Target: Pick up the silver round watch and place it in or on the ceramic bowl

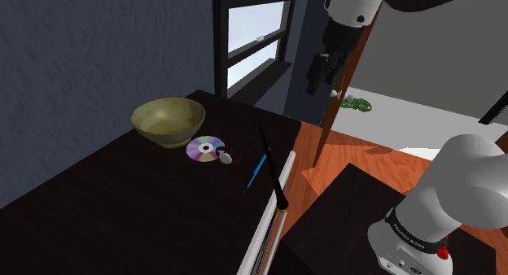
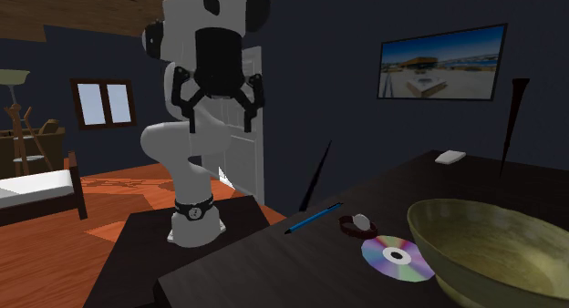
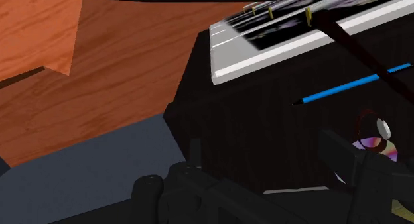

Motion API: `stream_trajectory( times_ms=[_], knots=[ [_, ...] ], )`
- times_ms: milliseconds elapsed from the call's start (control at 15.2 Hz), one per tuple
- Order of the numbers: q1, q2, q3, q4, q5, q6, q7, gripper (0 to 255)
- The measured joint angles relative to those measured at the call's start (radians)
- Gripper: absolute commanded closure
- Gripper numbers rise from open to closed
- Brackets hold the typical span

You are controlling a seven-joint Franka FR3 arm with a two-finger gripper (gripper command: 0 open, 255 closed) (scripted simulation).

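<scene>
At the upper left the tool (image 2: 221, 110) hangs open, holding nothing, while the small watch (image 2: 357, 224) lies on the dark tabletop (image 2: 264, 279) near the bowl (image 2: 483, 251) at lower right.

Looks across a dark table (image 2: 260, 281) at the white arm (image 2: 182, 160), upright on its dark stand (image 2: 137, 256). Black gripper (image 2: 221, 115) high above the stand, pointing down, fingers apart with nothing between them. On the table, at the picture's right, an olive-green bowl (image 2: 497, 256); just beside its rim a shiny disc (image 2: 398, 258); just beyond the disc a watch (image 2: 357, 224) with pale round face and dark strap; then a blue pen (image 2: 315, 218). Behind, a wall screen (image 2: 442, 60), a window (image 2: 102, 101), orange wood floor (image 2: 109, 201).
</scene>
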Motion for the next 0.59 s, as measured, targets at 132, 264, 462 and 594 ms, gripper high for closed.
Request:
stream_trajectory(
  times_ms=[132,264,462,594],
  knots=[
    [0.013,0.035,0.036,-0.008,0.014,0.052,0.035,0],
    [0.022,0.087,0.070,0.003,0.022,0.102,0.068,0],
    [0.035,0.161,0.125,0.022,0.029,0.170,0.122,0],
    [0.040,0.213,0.158,0.043,0.026,0.209,0.156,0]
  ],
)
